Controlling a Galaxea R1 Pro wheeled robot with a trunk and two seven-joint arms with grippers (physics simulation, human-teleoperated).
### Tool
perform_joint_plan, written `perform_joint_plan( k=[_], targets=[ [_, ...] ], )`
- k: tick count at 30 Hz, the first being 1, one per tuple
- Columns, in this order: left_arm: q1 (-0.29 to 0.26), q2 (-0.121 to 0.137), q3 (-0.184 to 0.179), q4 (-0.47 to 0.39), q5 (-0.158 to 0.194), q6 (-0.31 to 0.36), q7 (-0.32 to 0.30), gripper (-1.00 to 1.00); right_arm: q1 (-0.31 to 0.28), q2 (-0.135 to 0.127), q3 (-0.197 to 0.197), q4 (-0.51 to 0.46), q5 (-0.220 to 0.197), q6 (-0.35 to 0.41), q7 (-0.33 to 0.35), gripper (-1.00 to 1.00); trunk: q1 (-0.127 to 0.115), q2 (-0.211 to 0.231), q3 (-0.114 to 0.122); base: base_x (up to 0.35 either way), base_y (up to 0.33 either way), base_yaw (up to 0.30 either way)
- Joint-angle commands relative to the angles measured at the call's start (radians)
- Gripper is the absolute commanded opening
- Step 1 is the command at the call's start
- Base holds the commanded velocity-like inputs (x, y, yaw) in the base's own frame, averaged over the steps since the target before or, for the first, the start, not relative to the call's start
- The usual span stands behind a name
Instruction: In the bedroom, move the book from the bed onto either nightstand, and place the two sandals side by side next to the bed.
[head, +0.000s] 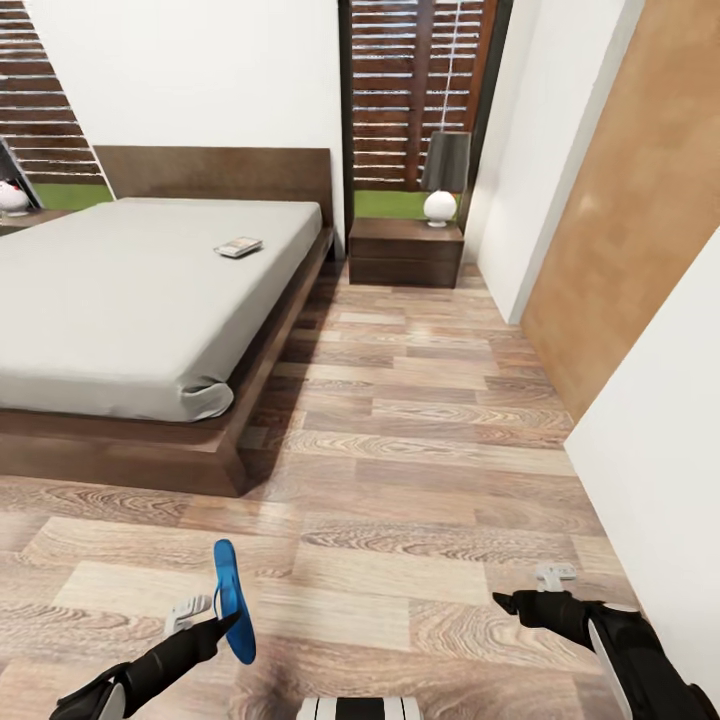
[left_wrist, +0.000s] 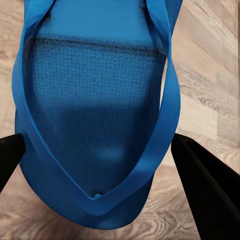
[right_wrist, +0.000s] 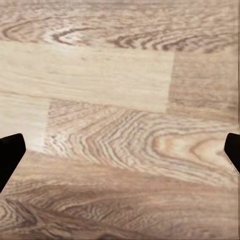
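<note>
A bright blue sandal (head: 232, 598) stands on edge above the wooden floor, with my left gripper (head: 222, 622) shut on it. Up close, the sandal (left_wrist: 95, 110) with its strap spans the gap between the black fingers (left_wrist: 207, 185). The book (head: 238, 246) lies on the bed's grey mattress (head: 120, 290), near the headboard side. A dark nightstand (head: 405, 250) stands right of the bed, against the far wall. My right gripper (head: 512, 603) hangs open over bare floor, fingertips (right_wrist: 10, 155) wide apart with nothing between them.
A lamp with a grey shade (head: 443, 175) stands on the nightstand. A second bedside table (head: 22, 218) shows at the far left. White walls and a brown panel (head: 640, 220) close in on the right. Wooden floor (head: 420, 420) runs between bed and wall.
</note>
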Motion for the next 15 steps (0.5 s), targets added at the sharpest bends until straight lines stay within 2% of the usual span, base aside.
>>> perform_joint_plan(
  k=[1,5,9,12,15],
  targets=[
    [-0.001,0.000,-0.001,0.000,0.007,0.009,-0.001,-1.00,-0.001,0.001,-0.003,-0.001,0.011,0.003,0.007,1.00,-0.001,0.000,0.003,0.000,0.000,0.000],
    [-0.001,0.000,-0.006,0.001,0.006,0.009,-0.002,-1.00,-0.001,0.000,-0.002,-0.001,0.006,0.011,0.015,1.00,-0.002,0.001,0.019,0.000,0.000,0.000],
    [-0.001,-0.003,-0.008,0.001,0.005,0.009,-0.003,-1.00,-0.001,-0.001,-0.002,-0.002,-0.029,0.015,0.042,1.00,-0.004,0.002,0.034,0.000,0.000,0.000],
    [0.000,-0.010,-0.009,0.003,0.004,0.009,-0.001,-1.00,-0.001,-0.001,0.001,-0.001,-0.050,0.016,0.090,1.00,-0.006,0.003,0.046,0.000,0.000,0.000],
    [0.000,-0.013,-0.013,0.027,0.003,0.008,0.001,-1.00,-0.001,-0.001,0.002,-0.001,-0.056,0.015,0.193,1.00,-0.007,0.003,0.057,0.000,0.000,0.000]
  ],
)
